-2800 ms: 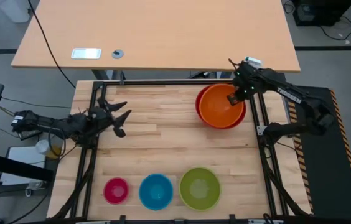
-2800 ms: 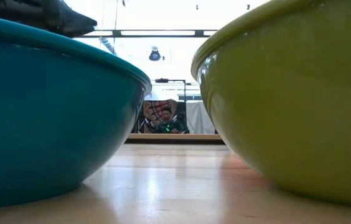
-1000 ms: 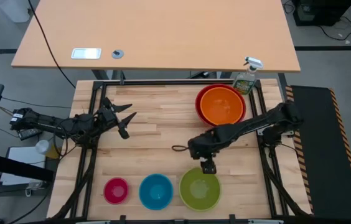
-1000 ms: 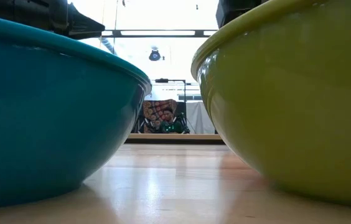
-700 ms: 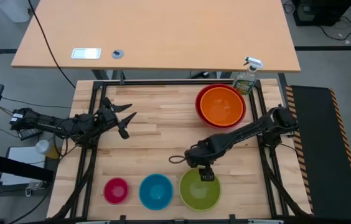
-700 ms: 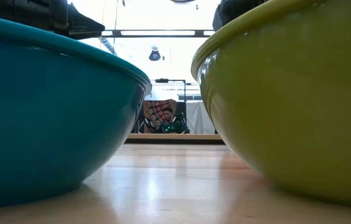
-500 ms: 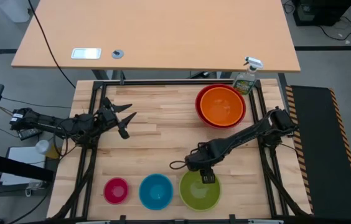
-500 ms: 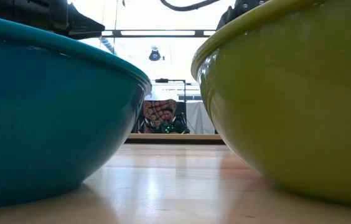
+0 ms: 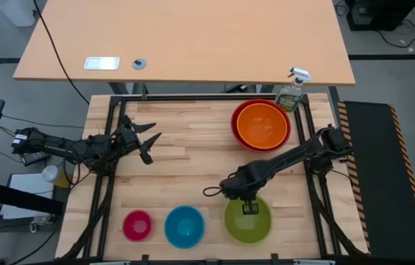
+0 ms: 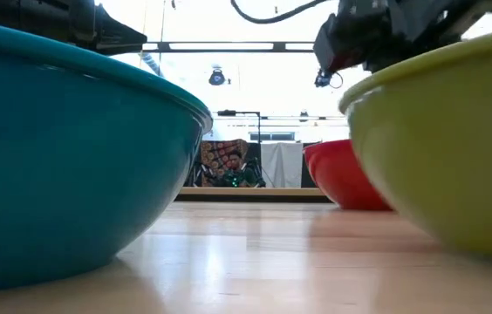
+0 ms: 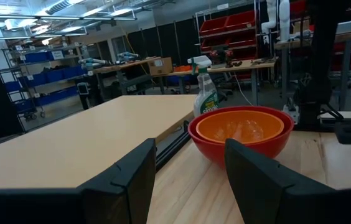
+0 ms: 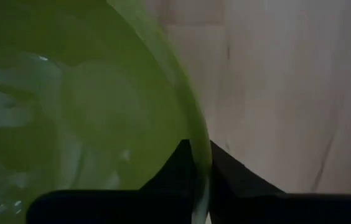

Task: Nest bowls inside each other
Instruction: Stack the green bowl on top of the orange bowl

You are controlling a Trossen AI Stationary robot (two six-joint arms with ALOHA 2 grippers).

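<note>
The lime green bowl (image 9: 248, 221) sits near the table's front edge, right of the blue bowl (image 9: 185, 226) and the pink bowl (image 9: 137, 225). My right gripper (image 9: 248, 207) points down, shut on the green bowl's far rim. The orange bowl (image 9: 263, 126) sits nested in the red bowl (image 9: 237, 134) at the far right. My left gripper (image 9: 147, 140) hovers open and level over the table's left side, holding nothing. In the low view, the blue bowl (image 10: 63, 157) and the green bowl (image 10: 455, 148) fill the foreground. My right gripper pinches the green bowl's far rim (image 12: 194, 134) with one finger inside the bowl (image 12: 174, 167) and one outside (image 12: 233, 169). The fingers come from above, pointing down across the rim. Whether the bowl's base is off the table I cannot tell.
A clear spray bottle (image 9: 292, 92) stands at the far right corner behind the red bowl. Black frame rails (image 9: 193, 98) run along the table's edges. Bare wood (image 9: 193, 169) lies in the table's middle.
My right gripper has moved toward the table's near edge and down onto the green bowl's far rim, and has shut on it. The green bowl has shifted toward the table's right, away from the blue bowl, uncovering the red bowl in the low view.
</note>
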